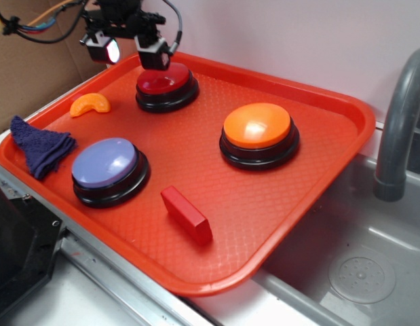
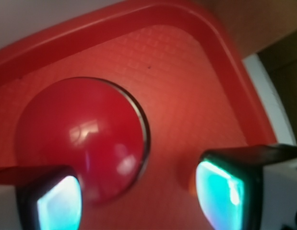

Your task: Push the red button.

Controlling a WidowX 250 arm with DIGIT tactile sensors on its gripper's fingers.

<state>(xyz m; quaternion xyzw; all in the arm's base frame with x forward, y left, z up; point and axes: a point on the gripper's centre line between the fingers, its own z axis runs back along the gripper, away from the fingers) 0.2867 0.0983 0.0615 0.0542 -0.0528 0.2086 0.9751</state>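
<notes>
The red button (image 1: 165, 81), a dark-red glossy dome on a black base, stands at the back left of the red tray (image 1: 349, 109). My gripper (image 1: 128, 53) hangs open at the button's rear left. One finger is right at the dome's back edge, the other off to the left over bare tray. Whether that finger touches the dome, I cannot tell. In the wrist view the red button (image 2: 81, 136) fills the left middle. One pad overlaps its lower left, and the gripper (image 2: 138, 196) holds nothing between its pads (image 2: 220, 191).
On the tray also stand an orange button (image 1: 257, 129) and a purple button (image 1: 106, 166). A small red block (image 1: 186, 214) lies at the front. An orange slice (image 1: 89, 104) and blue cloth (image 1: 40, 146) lie left. A sink with grey faucet (image 1: 399, 129) is to the right.
</notes>
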